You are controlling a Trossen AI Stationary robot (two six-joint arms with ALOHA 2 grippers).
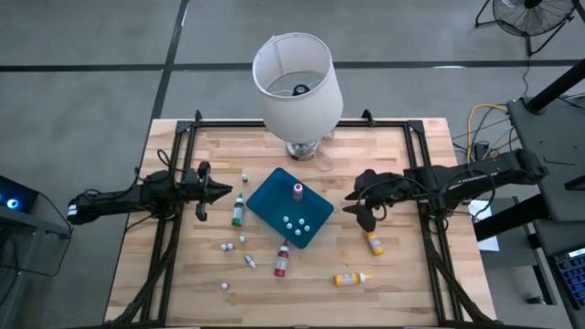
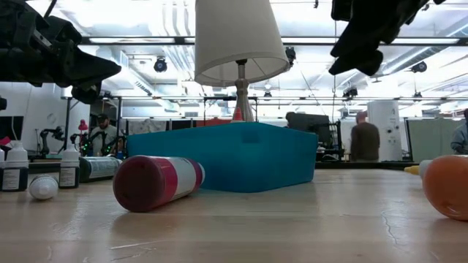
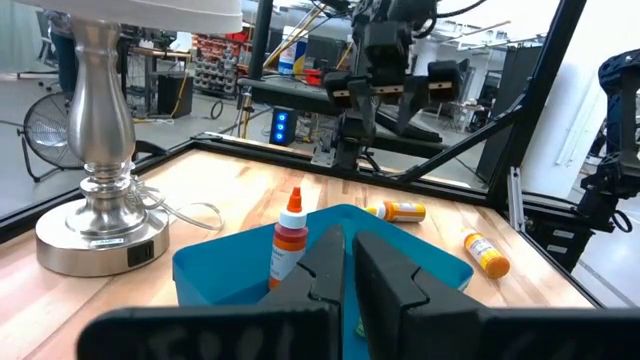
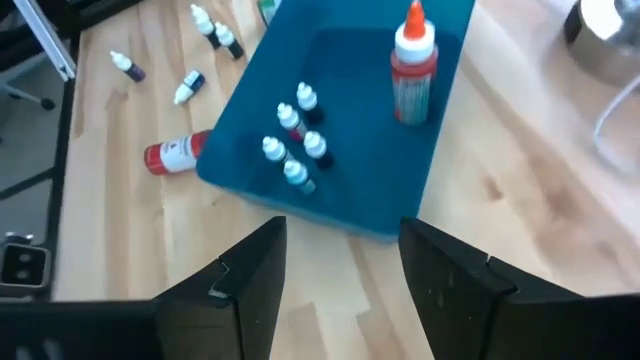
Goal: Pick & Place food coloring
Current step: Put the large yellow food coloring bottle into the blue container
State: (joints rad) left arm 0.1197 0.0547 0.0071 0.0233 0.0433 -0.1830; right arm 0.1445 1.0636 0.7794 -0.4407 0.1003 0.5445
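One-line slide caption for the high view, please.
Both arms hover beside the blue tray: left gripper shut, right gripper open; bottles lie scattered, lamp behind.

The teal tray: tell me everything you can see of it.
The teal tray is a shallow rectangular bin with low walls, plastic by its look, sitting flat on the wooden table at a skewed angle in front of the lamp. Inside, one red bottle stands upright near a corner, and a cluster of small white-capped bottles stands nearer the opposite side. A red bottle lying on the table is close to its edge. Neither end effector touches it.
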